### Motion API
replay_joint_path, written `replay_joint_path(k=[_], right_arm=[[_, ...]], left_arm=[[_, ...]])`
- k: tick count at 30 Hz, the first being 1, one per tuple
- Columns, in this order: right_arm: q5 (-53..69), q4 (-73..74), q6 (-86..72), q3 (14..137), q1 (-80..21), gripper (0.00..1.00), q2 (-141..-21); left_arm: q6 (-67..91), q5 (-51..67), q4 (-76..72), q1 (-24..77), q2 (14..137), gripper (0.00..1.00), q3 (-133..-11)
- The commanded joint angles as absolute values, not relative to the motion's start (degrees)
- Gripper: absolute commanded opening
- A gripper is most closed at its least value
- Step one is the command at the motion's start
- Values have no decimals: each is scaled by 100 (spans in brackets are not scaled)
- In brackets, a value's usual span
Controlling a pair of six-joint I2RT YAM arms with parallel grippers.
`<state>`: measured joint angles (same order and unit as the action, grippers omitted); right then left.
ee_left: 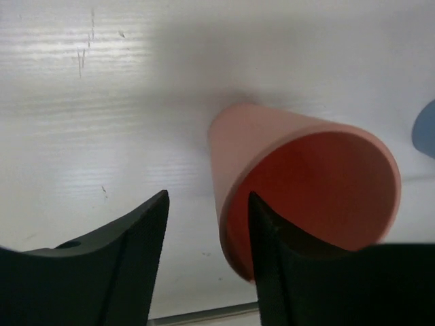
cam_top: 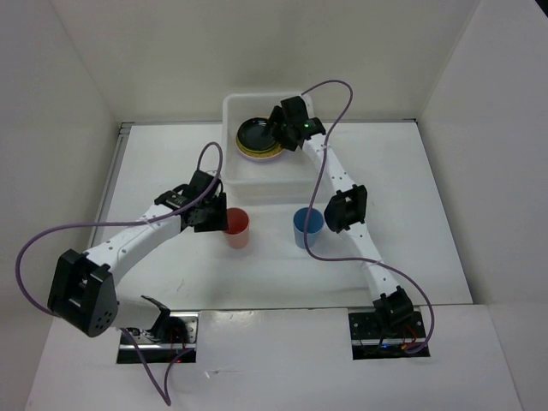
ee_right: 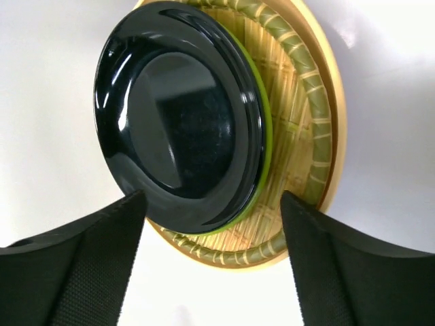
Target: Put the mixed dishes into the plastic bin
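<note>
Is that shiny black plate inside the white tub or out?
Inside. The black plate lies within the tub, on top of a green plate and a woven plate; the right pincer hovers open over it.

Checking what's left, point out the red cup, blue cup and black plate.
red cup [cam_top: 237, 224], top view, inside its mouth
blue cup [cam_top: 307, 223], top view, inside its mouth
black plate [ee_right: 180, 125], right wrist view, its centre

- Left arm [cam_top: 128, 241] and right arm [cam_top: 366, 248]: white tubes with chunky black joints.
- A lilac cable [cam_top: 30, 248] loops off each arm.
- Small green light [cam_top: 306, 127], upper centre of the top view.
- Matte black fingers [ee_right: 75, 272] fill the lower corners of both wrist views.
</note>
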<state>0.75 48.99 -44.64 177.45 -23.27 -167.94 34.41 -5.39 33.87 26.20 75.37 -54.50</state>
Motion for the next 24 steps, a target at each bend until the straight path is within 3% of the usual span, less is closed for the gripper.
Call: replay_joint_path(k=[1, 3, 4, 6, 16, 21, 24], right_arm=[[-228, 5185, -3930, 17982, -2303, 88, -16112], [-465, 5255, -3745, 17982, -2355, 91, -15639], [-466, 5334, -3561, 17982, -2355, 91, -15462], [-632, 5457, -3402, 17982, -2355, 93, -14954], [-1635, 6881, -3059, 17982, -2408, 99, -12904], [-1758, 7462, -2875, 17904, -2583, 99, -12464], [-2048, 7462, -2874, 17675, -2909, 99, -11963]], left_arm=[[3322, -940, 3164, 2681, 7813, 54, -5853], [3270, -1002, 3164, 2681, 8006, 37, -5923], [3270, -1002, 3216, 2733, 8007, 16, -5924], [3270, -1054, 3365, 2794, 8077, 0, -6125], [2839, -1134, 4684, 2988, 7339, 0, -7846], [2164, -1591, 5167, 2840, 8628, 0, -10198], [2031, -1705, 5229, 2769, 9481, 0, -11019]])
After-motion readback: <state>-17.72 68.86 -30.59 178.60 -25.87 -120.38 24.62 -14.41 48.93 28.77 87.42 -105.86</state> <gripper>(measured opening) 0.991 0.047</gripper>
